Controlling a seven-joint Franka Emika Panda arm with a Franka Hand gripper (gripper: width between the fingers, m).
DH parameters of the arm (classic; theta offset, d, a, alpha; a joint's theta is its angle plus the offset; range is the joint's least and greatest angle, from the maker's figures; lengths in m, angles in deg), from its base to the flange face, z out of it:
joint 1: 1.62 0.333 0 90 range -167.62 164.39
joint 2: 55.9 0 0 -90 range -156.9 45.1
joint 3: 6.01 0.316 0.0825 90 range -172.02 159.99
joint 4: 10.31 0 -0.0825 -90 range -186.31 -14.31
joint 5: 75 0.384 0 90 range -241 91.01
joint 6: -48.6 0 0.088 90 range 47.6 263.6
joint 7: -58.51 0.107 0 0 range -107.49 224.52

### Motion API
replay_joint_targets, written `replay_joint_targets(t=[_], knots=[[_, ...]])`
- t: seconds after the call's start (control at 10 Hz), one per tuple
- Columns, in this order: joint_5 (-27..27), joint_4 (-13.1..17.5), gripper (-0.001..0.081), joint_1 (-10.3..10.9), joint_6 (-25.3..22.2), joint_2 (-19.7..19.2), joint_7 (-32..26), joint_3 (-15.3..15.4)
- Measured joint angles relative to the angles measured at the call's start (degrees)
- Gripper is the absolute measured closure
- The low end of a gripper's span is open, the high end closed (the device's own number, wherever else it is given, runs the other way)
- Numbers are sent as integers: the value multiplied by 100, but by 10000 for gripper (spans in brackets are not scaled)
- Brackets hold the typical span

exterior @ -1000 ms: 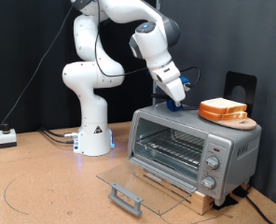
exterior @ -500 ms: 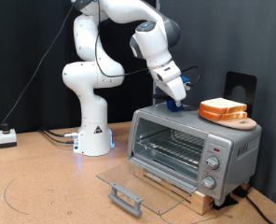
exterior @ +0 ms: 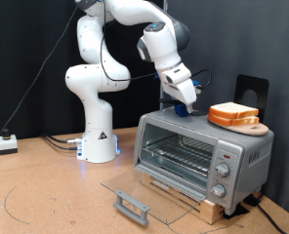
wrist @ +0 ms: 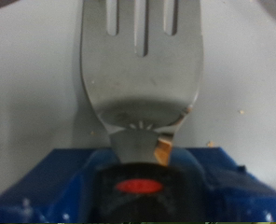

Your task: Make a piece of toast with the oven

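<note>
Two bread slices (exterior: pixel 234 114) sit stacked on a wooden board (exterior: pixel 254 128) atop the oven (exterior: pixel 201 154), its glass door (exterior: pixel 135 191) dropped open. My gripper (exterior: pixel 186 105) hovers over the oven top just beside them, open around a blue-handled spatula (wrist: pixel 143 70) (wrist view).

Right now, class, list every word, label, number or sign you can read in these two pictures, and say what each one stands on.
None can be read.
Oven: small marks beside the knobs on its control panel, too small to read.
Spatula handle: a red oval mark on the black part, blurred, no letters to make out.
Robot arm, bread slices and pincer: no lettering shows.
</note>
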Motion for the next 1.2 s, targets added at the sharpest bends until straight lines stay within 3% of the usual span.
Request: replay_joint_targets(t=[1.0,1.2], knots=[[1,-51,-3,0,-88,-1,36,89],[5,-51,271,0,-103,-1,38,82]])
